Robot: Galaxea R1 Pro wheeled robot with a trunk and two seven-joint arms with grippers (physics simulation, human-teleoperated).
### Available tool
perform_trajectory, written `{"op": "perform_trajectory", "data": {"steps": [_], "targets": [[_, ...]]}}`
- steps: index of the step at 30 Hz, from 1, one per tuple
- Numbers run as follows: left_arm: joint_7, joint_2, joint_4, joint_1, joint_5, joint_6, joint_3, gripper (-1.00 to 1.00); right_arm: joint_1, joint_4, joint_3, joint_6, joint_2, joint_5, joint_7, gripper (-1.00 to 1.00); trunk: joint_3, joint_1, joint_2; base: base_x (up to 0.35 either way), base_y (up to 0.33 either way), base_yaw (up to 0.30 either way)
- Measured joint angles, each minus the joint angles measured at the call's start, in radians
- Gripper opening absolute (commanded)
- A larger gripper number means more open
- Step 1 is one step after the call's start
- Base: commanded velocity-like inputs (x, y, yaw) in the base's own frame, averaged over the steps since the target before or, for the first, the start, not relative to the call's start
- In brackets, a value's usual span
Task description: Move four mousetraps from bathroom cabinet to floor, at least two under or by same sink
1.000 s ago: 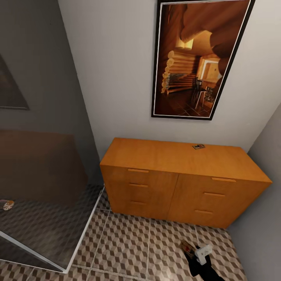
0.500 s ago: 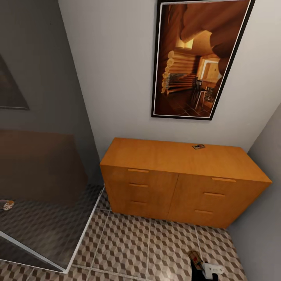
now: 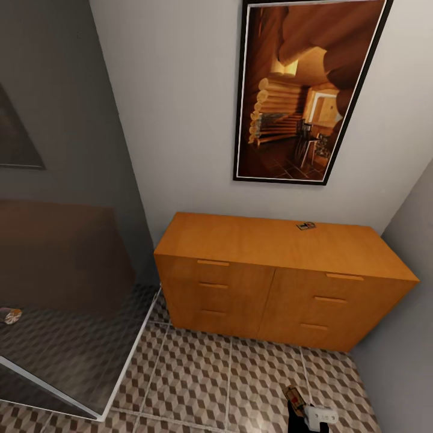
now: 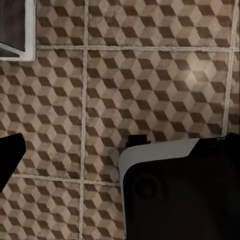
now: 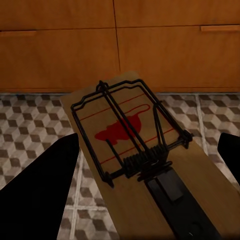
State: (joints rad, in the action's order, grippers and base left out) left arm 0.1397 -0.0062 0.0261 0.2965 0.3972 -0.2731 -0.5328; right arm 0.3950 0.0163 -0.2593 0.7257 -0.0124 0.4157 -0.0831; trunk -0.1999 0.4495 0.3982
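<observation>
From the head camera I am seeing the right gripper low over the cube-patterned bathroom floor, carrying a mousetrap that sticks out ahead of it toward the orange-brown cabinet. Another mousetrap is lying on the cabinet top, well beyond the gripper, so at least that one is left to fetch.

In the left wrist camera I am looking down at floor tiles; I cannot tell how that gripper's jaws stand.

In the right wrist camera the jaws are clamped on the near end of the mousetrap, which is hanging above the floor tiles with the drawer fronts beyond it. The board is showing a red mouse-shaped mark and no readable writing.
</observation>
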Motion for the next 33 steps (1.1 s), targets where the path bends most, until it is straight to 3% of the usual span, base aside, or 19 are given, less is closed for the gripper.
{"op": "perform_trajectory", "data": {"steps": [2,5,8,10,14,17,20,24,33], "targets": [[0.082,-0.011,0.071,-0.001,-0.002,0.002,-0.001,1.00,0.000,0.000,0.000,-0.001,0.000,0.000,-0.001,-1.00,0.000,0.000,0.000,0.000,0.000,0.000],[0.114,-0.014,0.144,-0.001,-0.002,0.004,0.001,1.00,0.000,0.000,-0.001,-0.002,0.000,0.000,-0.004,-1.00,0.000,0.000,0.000,0.000,0.000,0.000],[0.130,-0.017,0.269,-0.001,-0.001,0.026,0.001,1.00,0.000,0.000,0.000,-0.003,-0.002,0.000,-0.006,-1.00,0.000,0.000,0.000,0.000,0.000,0.000],[0.133,-0.020,0.345,-0.001,-0.002,0.076,0.001,1.00,0.000,0.001,0.000,-0.003,-0.003,0.000,-0.006,-1.00,0.000,0.000,0.000,0.000,0.000,0.000],[0.132,-0.035,0.552,0.000,-0.007,0.274,0.000,1.00,0.000,0.001,-0.001,-0.003,-0.002,0.000,-0.005,-1.00,0.000,0.000,0.000,0.000,0.000,0.000],[0.133,-0.044,0.665,0.000,-0.006,0.360,-0.002,1.00,0.000,0.002,0.000,-0.004,-0.002,0.000,-0.003,-1.00,0.000,0.000,0.000,0.000,0.000,0.000],[0.182,-0.085,0.834,0.001,-0.010,0.459,-0.002,1.00,0.000,0.002,0.000,-0.003,-0.003,0.000,0.000,-1.00,0.000,0.000,0.000,0.000,0.000,0.000],[0.249,-0.104,0.924,0.003,-0.012,0.535,-0.003,1.00,0.000,0.002,0.000,-0.002,-0.004,0.000,0.000,-1.00,0.000,0.000,0.000,0.000,0.000,0.000],[0.266,-0.105,0.977,0.003,-0.039,0.566,-0.008,1.00,0.000,0.003,0.001,0.001,-0.005,0.000,0.000,-1.00,0.000,0.000,0.000,0.000,0.000,0.000]]}}
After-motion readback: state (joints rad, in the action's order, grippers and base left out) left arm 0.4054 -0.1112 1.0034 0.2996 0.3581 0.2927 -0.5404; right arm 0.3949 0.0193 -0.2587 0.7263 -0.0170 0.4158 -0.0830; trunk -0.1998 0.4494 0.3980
